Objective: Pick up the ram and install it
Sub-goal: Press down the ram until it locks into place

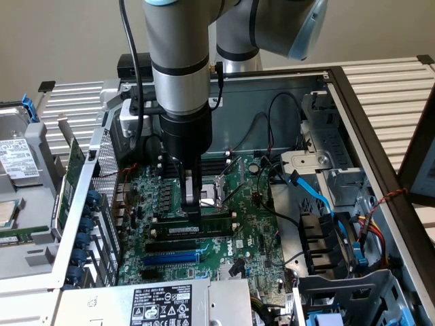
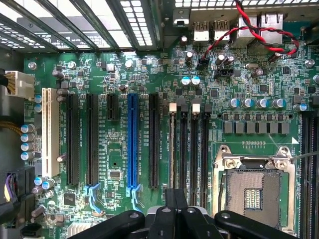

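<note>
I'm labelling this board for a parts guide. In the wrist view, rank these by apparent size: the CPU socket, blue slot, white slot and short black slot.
1. CPU socket, clearly largest.
2. blue slot and white slot: the blue one is longer and the white one wider, so they are too alike to rank.
3. short black slot, smallest.

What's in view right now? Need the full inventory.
computer case: 1, grey, open
motherboard: 1, green, inside the case
ram: 1, dark green, pale label, standing in the memory slot nearest the expansion slots
memory slots: 4, black, beside the CPU socket
CPU socket: 1, silver frame
blue slot: 1, blue, among black expansion slots
white slot: 1, white, board edge
blue cable: 1, blue, exterior view's right
gripper: 1, black, shut, at the ram
arm: 1, grey, reaching down into the case
</note>
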You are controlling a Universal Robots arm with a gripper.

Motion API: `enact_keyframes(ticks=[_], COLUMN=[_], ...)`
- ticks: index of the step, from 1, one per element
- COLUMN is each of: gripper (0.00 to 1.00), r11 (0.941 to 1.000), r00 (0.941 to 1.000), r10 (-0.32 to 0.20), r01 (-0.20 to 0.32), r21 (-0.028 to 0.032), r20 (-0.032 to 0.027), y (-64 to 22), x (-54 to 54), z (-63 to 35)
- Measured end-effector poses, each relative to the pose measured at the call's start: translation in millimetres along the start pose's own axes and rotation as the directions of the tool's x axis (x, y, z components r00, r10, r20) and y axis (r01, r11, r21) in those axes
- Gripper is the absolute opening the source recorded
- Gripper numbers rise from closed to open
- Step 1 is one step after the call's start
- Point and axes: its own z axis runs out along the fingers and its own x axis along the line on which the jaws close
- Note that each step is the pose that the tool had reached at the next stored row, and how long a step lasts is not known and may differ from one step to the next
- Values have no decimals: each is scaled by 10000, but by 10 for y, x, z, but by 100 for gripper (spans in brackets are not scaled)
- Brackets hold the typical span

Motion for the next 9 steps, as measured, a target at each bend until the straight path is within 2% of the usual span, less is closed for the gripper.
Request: enact_keyframes(ticks=[9], gripper=[10], r11=[10000], r00=[10000], r10=[-1], r01=[1], r21=[-1], r20=[-1], y=[0], x=[3], z=[0])
